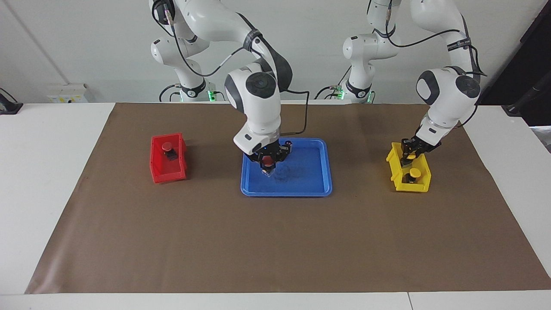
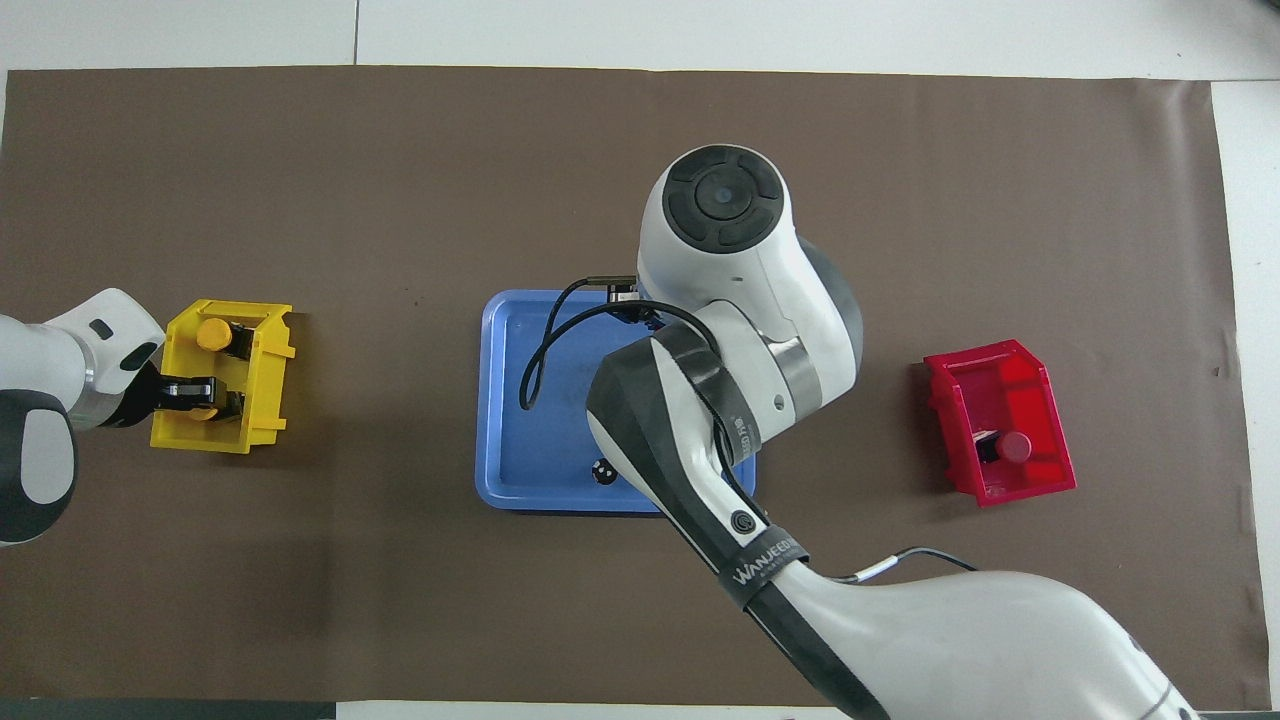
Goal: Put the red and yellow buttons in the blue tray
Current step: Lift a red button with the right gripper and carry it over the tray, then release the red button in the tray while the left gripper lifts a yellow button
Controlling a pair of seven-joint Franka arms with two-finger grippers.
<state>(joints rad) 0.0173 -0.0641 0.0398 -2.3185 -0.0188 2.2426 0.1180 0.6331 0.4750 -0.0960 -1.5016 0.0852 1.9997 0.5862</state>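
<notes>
My right gripper (image 1: 267, 165) is shut on a red button (image 1: 267, 160) and holds it above the blue tray (image 1: 301, 186). In the overhead view the right arm covers this gripper and much of the blue tray (image 2: 510, 400). The second red button (image 1: 168, 149) lies in the red bin (image 1: 168, 172), also in the overhead view (image 2: 1012, 447). My left gripper (image 1: 408, 157) is down in the yellow bin (image 1: 413, 186) at a yellow button (image 1: 411, 156). The second yellow button (image 1: 414, 173) sits beside it in the bin, also in the overhead view (image 2: 213, 334).
One small dark cylinder with a silvery top (image 2: 603, 471) stands in the tray at its edge nearer the robots; the other is hidden under the right arm. A brown mat (image 1: 275, 241) covers the table. The red bin (image 2: 1000, 420) and yellow bin (image 2: 225, 425) stand at either side of the tray.
</notes>
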